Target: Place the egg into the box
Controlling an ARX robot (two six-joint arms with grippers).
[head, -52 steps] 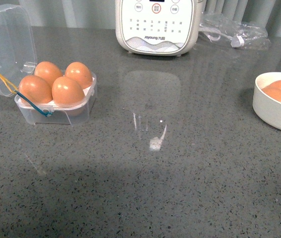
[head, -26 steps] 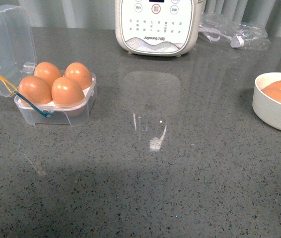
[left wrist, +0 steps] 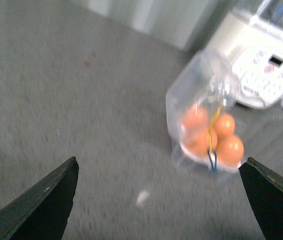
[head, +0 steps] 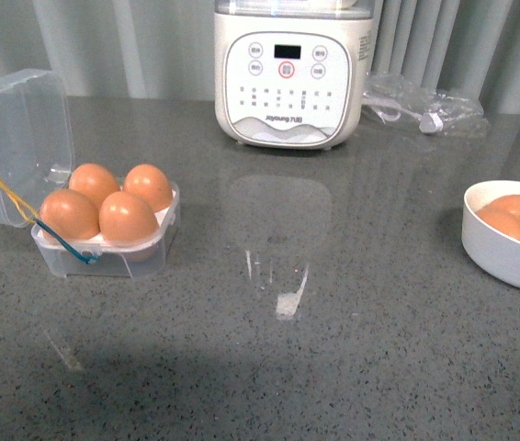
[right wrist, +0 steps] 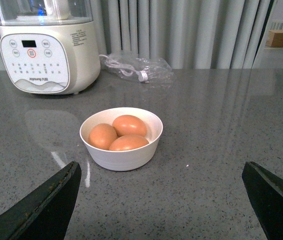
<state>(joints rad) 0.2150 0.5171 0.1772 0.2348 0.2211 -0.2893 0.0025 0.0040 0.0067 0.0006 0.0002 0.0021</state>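
The clear plastic box point(head: 104, 259) stands at the left of the grey counter with its hinged lid point(head: 16, 138) swung up and back. Several brown eggs point(head: 128, 218) fill its white tray, and a yellow and a blue elastic loop hang at its front corner. Three more brown eggs point(right wrist: 129, 125) lie in a round white bowl point(right wrist: 121, 157) at the right. My left gripper point(left wrist: 160, 159) is open and empty, a short way off from the blurred box point(left wrist: 179, 150). My right gripper point(right wrist: 161, 163) is open and empty, short of the bowl. Neither arm shows in the front view.
A cream appliance with buttons point(head: 288, 83) stands at the back centre, also in the right wrist view point(right wrist: 46, 55). A clear plastic bag holding a cable point(head: 425, 106) lies to its right. The bowl point(head: 508, 262) sits at the front view's right edge. Grey curtains hang behind the counter.
The front view has shifted, so the whole scene sits lower in the picture and more of the appliance and curtains shows. Box, eggs and bowl keep their places on the counter.
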